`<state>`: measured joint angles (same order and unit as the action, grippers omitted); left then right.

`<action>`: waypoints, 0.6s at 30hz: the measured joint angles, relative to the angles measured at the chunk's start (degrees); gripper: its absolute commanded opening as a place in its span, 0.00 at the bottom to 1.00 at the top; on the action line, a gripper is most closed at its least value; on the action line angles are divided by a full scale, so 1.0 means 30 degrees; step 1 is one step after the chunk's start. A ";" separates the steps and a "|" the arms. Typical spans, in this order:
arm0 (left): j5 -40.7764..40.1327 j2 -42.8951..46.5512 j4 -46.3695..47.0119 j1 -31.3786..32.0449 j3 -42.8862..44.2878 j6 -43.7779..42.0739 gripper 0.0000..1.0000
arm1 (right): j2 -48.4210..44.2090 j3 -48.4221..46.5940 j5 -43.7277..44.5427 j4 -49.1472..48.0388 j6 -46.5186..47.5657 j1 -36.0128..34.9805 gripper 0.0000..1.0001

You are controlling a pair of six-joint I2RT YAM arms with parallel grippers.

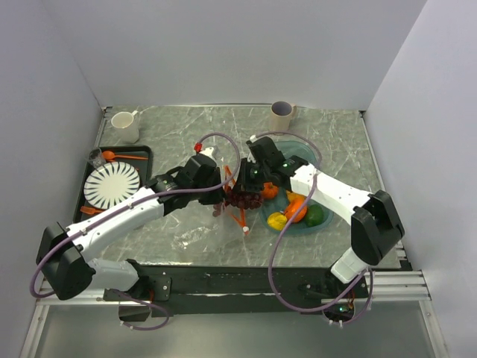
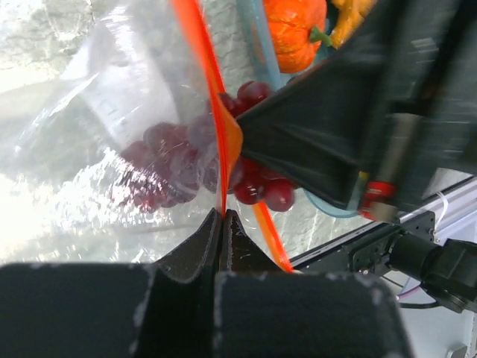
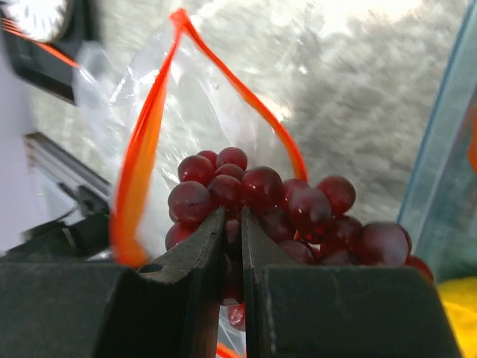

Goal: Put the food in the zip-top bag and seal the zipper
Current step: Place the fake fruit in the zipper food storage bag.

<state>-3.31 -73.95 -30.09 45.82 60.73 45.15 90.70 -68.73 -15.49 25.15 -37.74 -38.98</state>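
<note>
The clear zip-top bag (image 1: 217, 195) lies at mid-table with its mouth held open. My left gripper (image 1: 221, 191) is shut on the orange-red zipper strip (image 2: 212, 97), pinching one lip of the bag (image 2: 112, 97). My right gripper (image 1: 243, 191) is shut on the dark purple grape bunch (image 3: 261, 195) and holds it in the bag's mouth, between the two zipper strips (image 3: 140, 153). Part of the bunch (image 2: 168, 160) shows through the plastic. The small white slider (image 1: 246, 232) lies at the strip's near end. An orange fruit (image 1: 270, 190), lemon (image 1: 276, 221) and green fruit (image 1: 314, 215) lie nearby.
The fruits rest in a translucent teal tray (image 1: 295, 229) right of the bag. A black tray (image 1: 146, 153) at the left holds a striped plate (image 1: 112, 184) and an orange spoon (image 1: 112, 156). A white mug (image 1: 125, 127) and a grey cup (image 1: 282, 115) stand at the back.
</note>
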 measured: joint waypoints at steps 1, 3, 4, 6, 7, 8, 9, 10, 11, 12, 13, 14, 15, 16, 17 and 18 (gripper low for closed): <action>-0.0007 0.0044 0.0036 0.0036 0.0000 0.0007 0.01 | 0.0204 -0.0182 0.0233 0.0379 0.0036 -0.0117 0.02; -0.0211 0.0124 0.0066 0.0051 0.0000 0.0036 0.01 | 0.0444 -0.0466 0.0663 0.0911 0.0182 -0.0357 0.02; -0.0313 0.0124 0.0058 0.0051 0.0000 0.0036 0.01 | 0.0481 -0.0546 0.0816 0.1122 0.0255 -0.0474 0.02; -0.0452 0.0058 0.0022 0.0044 0.0000 0.0044 0.01 | 0.0415 -0.0554 0.0809 0.1224 0.0248 -0.0634 0.03; -0.0503 0.0000 0.0007 0.0044 0.0000 0.0044 0.01 | 0.0372 -0.0517 0.0663 0.1129 0.0204 -0.0663 0.03; -0.0503 -0.0109 0.0007 0.0051 0.0007 0.0044 0.01 | 0.0270 -0.0393 0.0459 0.0903 0.0022 -0.0685 0.03; -0.0503 -0.0284 0.0044 0.0051 0.0015 0.0051 0.01 | 0.0153 -0.0240 0.0160 0.0619 -0.0168 -0.0721 0.03; -0.0503 -0.0452 0.0080 0.0051 0.0015 0.0058 0.01 | -0.0015 0.0000 -0.0138 0.0197 -0.0408 -0.0758 0.03; -0.0503 -0.0656 0.0102 0.0044 0.0015 0.0058 0.01 | -0.0211 0.0328 -0.0291 -0.0219 -0.0663 -0.0758 0.03; -0.0488 -0.0787 0.0095 0.0044 0.0015 0.0058 0.01 | -0.0350 0.0597 -0.0364 -0.0539 -0.0882 -0.0750 0.03; -0.0466 -0.0918 0.0095 0.0044 0.0015 0.0058 0.01 | -0.0466 0.0889 -0.0379 -0.0816 -0.1151 -0.0743 0.04; -0.0401 -0.0962 0.0102 0.0051 0.0015 0.0058 0.01 | -0.0474 0.1027 -0.0372 -0.0940 -0.1362 -0.0743 0.04; -0.0342 -0.0976 0.0102 0.0058 0.0015 0.0058 0.01 | -0.0474 0.1078 -0.0372 -0.1035 -0.1523 -0.0750 0.04; -0.0313 -0.0976 0.0124 0.0066 0.0015 0.0051 0.01 | -0.0452 0.1078 -0.0372 -0.1071 -0.1588 -0.0758 0.05; -0.0277 -0.0954 0.0211 0.0066 0.0015 0.0058 0.01 | -0.0408 0.1049 -0.0350 -0.1078 -0.1603 -0.0765 0.05; -0.0240 -0.0933 0.0291 0.0073 0.0007 0.0058 0.01 | -0.0328 0.0984 -0.0277 -0.1071 -0.1588 -0.0794 0.06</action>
<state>-4.03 -76.75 -29.21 46.04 60.75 45.32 89.71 -65.78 -16.32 21.93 -42.50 -41.36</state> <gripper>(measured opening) 0.022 0.176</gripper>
